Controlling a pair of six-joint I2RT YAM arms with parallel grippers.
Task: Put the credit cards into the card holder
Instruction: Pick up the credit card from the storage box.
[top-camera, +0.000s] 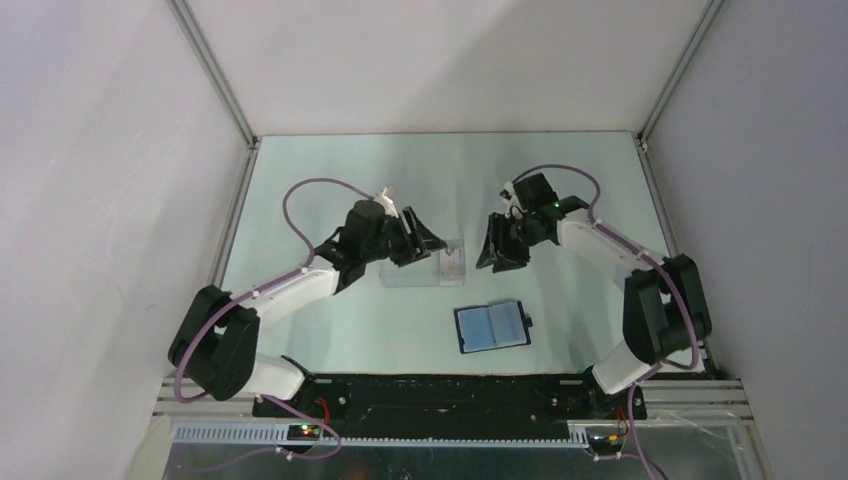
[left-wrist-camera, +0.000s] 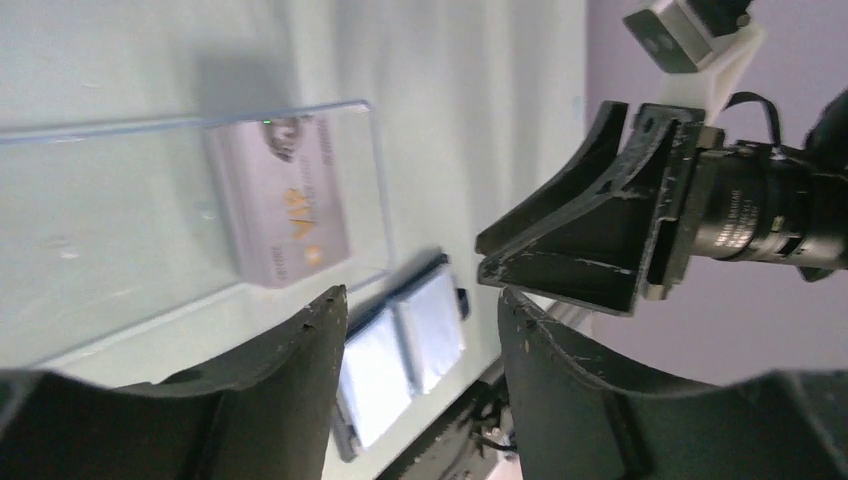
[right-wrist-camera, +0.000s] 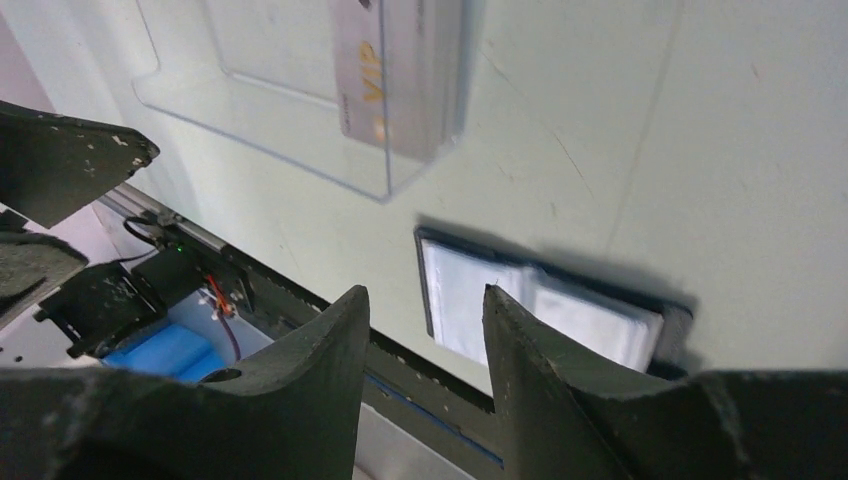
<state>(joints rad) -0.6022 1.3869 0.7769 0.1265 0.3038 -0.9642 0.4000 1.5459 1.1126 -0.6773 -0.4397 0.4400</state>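
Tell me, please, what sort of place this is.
Probably a lab robot workcell, not a home: plain walls framed by aluminium rails enclose the table, and a left arm and right arm are bolted at its near edge.

Lab enclosure: aluminium-framed white walls (top-camera: 100, 150)

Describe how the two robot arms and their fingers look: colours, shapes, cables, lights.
The left arm and right arm have white shells with bulky black joints. A purple cable loops along each. The fingers are matte black, wedge-shaped and scuffed. A green light glows near the right wrist.
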